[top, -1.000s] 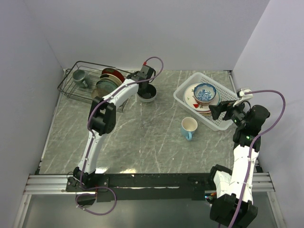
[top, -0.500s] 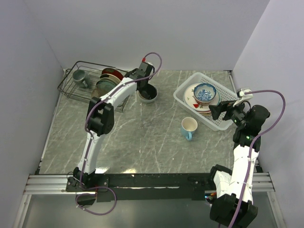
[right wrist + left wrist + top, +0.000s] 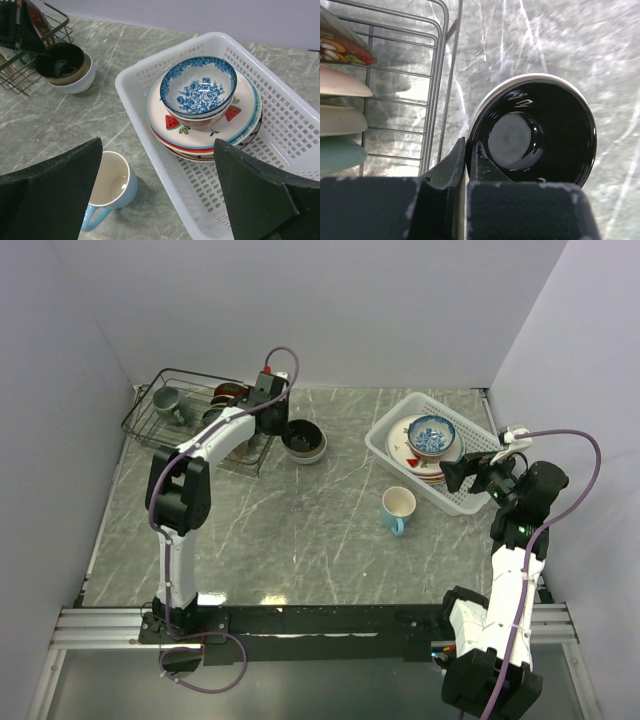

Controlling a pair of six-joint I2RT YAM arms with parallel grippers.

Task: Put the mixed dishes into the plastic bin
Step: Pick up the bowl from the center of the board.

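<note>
A dark bowl nested in a cream one [image 3: 303,440] stands on the table beside the rack. My left gripper [image 3: 283,428] is shut on the dark bowl's rim [image 3: 535,135], one finger inside and one outside, as the left wrist view [image 3: 469,146] shows. The white plastic bin [image 3: 472,406] at the back right holds a stack of patterned plates [image 3: 405,453] with a blue-patterned bowl [image 3: 432,433] on top. A light blue mug [image 3: 397,508] stands upright in front of the bin. My right gripper [image 3: 452,477] is wide open and empty at the bin's near right side, above the mug [image 3: 111,187] and the bin's rim [image 3: 135,100].
A black wire rack [image 3: 150,426] at the back left holds a grey-green mug [image 3: 167,400] and upright plates [image 3: 228,400]. Its wire edge [image 3: 437,90] is right next to the held bowl. Grey walls close in the table at the back and on both sides.
My left arm has swung its elbow to the left and the gripper has shifted left toward the rack. The bowls have moved slightly left with it. The right arm has not moved.
</note>
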